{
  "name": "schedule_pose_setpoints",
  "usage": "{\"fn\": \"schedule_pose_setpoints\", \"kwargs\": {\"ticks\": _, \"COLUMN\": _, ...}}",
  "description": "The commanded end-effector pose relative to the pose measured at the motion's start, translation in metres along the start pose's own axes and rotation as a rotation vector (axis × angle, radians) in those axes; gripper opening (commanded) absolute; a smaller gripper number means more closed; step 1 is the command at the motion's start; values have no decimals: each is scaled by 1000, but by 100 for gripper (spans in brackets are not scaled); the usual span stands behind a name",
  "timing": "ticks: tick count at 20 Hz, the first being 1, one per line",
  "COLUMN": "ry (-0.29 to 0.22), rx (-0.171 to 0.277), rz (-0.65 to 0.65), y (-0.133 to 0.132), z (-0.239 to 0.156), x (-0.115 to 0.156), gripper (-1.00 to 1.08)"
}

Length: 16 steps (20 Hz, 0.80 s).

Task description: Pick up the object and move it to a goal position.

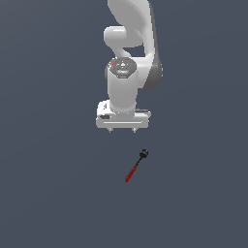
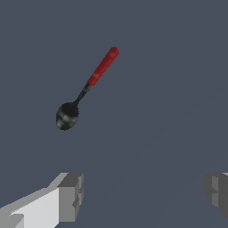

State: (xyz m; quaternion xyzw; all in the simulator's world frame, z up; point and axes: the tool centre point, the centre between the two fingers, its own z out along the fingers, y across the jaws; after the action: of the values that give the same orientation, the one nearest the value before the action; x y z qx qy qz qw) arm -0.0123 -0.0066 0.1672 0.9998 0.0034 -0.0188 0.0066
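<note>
The object (image 1: 135, 166) is a small tool with a red handle, a thin black shaft and a rounded black head. It lies flat on the dark grey floor, head toward the arm, handle pointing away and toward the exterior view's left. It also shows in the wrist view (image 2: 87, 86). My gripper (image 1: 121, 130) hangs above the floor, short of the tool's head, and is open and empty. In the wrist view its two grey fingertips (image 2: 71, 196) stand wide apart, with the tool lying beyond them.
The white arm (image 1: 131, 53) rises behind the gripper. The dark grey floor (image 1: 48, 193) shows no other objects or edges.
</note>
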Motion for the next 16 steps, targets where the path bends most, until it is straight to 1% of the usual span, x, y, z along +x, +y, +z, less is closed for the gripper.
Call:
{"fn": "schedule_pose_setpoints", "kwargs": {"ticks": 1, "ry": 0, "rx": 0, "rz": 0, "y": 0, "z": 0, "x": 0, "gripper": 100}}
{"fn": "schedule_pose_setpoints", "kwargs": {"ticks": 4, "ry": -6, "rx": 4, "rz": -1, "y": -6, "z": 2, "x": -1, "gripper": 100}}
{"fn": "schedule_pose_setpoints", "kwargs": {"ticks": 9, "ry": -30, "rx": 20, "rz": -10, "y": -30, "z": 7, "x": -7, "gripper": 100}}
{"fn": "schedule_pose_setpoints", "kwargs": {"ticks": 16, "ry": -31, "rx": 21, "rz": -3, "y": -31, "z": 8, "x": -5, "gripper": 100}}
